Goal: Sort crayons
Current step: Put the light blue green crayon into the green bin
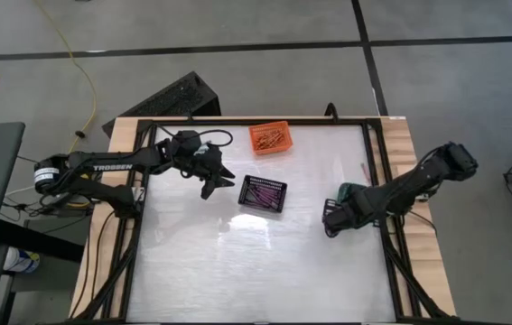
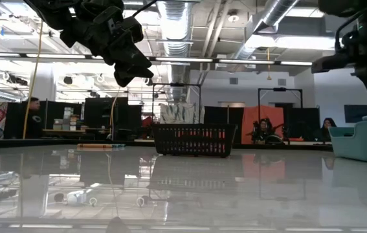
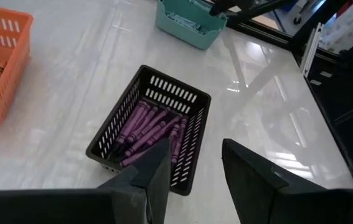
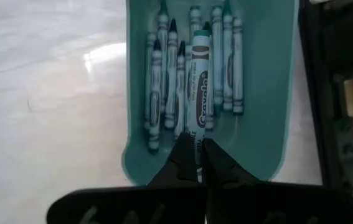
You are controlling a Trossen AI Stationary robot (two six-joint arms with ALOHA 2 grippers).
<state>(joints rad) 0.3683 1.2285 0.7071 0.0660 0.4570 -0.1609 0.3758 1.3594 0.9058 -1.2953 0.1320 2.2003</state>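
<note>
Right now the right gripper (image 4: 196, 155) has its jaws pinched tight on the tail end of one teal crayon (image 4: 199, 93), which sticks straight out from the fingertips over the teal basket (image 4: 269, 93) at the right side of the table; a row of other teal crayons (image 4: 164, 81) already lies on the basket floor beneath it. The left gripper (image 3: 195, 165) hangs with jaws partly apart and nothing between them, to the left of the black basket (image 3: 196, 134) at table centre, which holds a pile of purple crayons (image 3: 148, 127). Farther back sits the orange basket (image 1: 269, 138) with orange-red crayons (image 1: 271, 139) inside. One thin stick (image 1: 362, 170) lies loose near the right rail; its colour looks pinkish-red. Handling judgement: crayons look very light, stiff and thin, with paper wrap giving decent friction but a waxy body that could snap or roll if squeezed hard or dropped from height. An end grip like this one leaves the stick free to pivot, so a mid-length pinch across the wrapper is the safer hold. Release low over the basket floor, lined up with the row.
</note>
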